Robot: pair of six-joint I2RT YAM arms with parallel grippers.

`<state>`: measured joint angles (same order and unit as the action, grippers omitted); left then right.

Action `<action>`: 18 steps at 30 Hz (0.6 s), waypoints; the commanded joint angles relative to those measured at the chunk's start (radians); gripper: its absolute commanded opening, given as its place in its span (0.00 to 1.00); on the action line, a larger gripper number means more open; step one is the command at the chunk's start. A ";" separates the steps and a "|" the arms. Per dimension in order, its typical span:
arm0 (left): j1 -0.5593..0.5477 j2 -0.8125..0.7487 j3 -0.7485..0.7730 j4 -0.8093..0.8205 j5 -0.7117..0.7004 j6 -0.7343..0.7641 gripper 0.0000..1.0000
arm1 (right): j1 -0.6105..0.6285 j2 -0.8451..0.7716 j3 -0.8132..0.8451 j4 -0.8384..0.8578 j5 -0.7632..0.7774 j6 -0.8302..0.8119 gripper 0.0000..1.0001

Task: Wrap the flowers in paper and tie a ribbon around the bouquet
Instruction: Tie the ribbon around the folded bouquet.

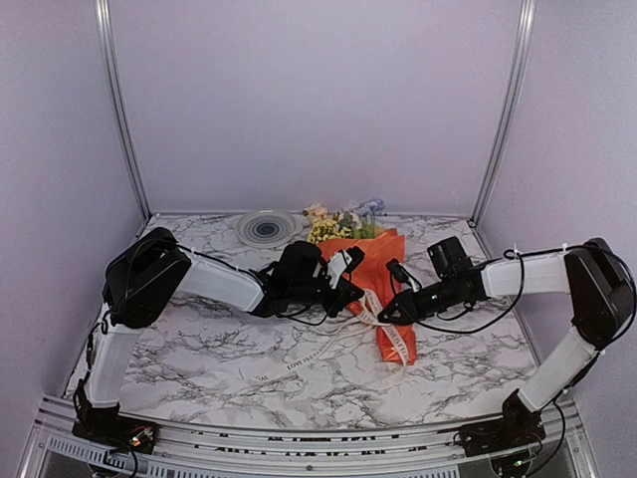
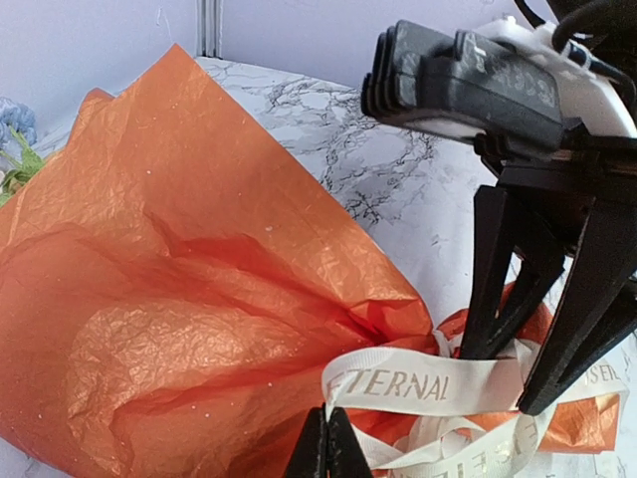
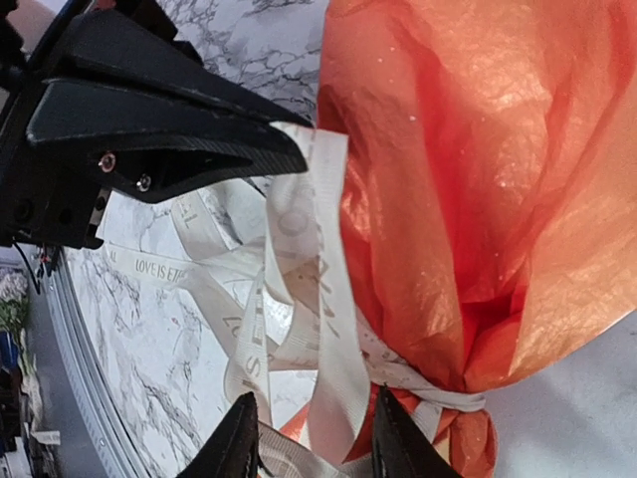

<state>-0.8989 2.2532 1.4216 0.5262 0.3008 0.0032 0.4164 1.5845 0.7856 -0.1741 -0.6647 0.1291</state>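
Observation:
The bouquet lies on the marble table, its orange paper [image 1: 376, 261] [image 2: 199, 299] [image 3: 478, 199] pinched to a narrow neck. The flowers [image 1: 338, 224] [image 2: 15, 149] stick out of the wide far end. The cream ribbon [image 1: 373, 311] [image 2: 418, 383] [image 3: 328, 299] is knotted round the neck, with loose loops beside it. My left gripper [image 1: 350, 289] [image 2: 328, 438] is shut on the folded end of a ribbon loop. My right gripper [image 1: 390, 309] [image 3: 318, 438] [image 2: 498, 381] stands open, with a ribbon strand hanging loose between its fingers.
A ribbon tail [image 1: 294, 363] trails toward the near left across the table. A round white disc with dark rings [image 1: 267, 228] sits at the back by the wall. Metal posts [image 1: 124, 110] [image 1: 503, 110] frame the back corners.

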 commanded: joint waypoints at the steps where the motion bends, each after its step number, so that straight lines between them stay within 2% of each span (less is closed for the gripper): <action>1: 0.005 -0.063 -0.036 0.073 0.040 -0.002 0.00 | 0.004 -0.064 0.094 -0.086 0.041 -0.083 0.42; 4: 0.005 -0.067 -0.044 0.085 0.049 0.000 0.00 | -0.006 -0.068 0.155 -0.116 0.031 -0.131 0.56; 6: 0.005 -0.068 -0.043 0.088 0.054 0.000 0.00 | -0.008 -0.054 0.190 -0.125 0.027 -0.161 0.59; 8: 0.005 -0.070 -0.046 0.095 0.055 0.000 0.00 | -0.017 -0.029 0.210 -0.093 0.013 -0.159 0.58; 14: 0.004 -0.076 -0.059 0.111 0.059 0.003 0.00 | -0.024 0.065 0.249 -0.028 -0.079 -0.130 0.45; 18: 0.003 -0.072 -0.058 0.115 0.066 0.002 0.00 | -0.024 0.101 0.237 0.024 -0.121 -0.121 0.44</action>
<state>-0.8989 2.2261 1.3735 0.6022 0.3435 0.0040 0.3943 1.6543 1.0130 -0.2180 -0.7177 0.0025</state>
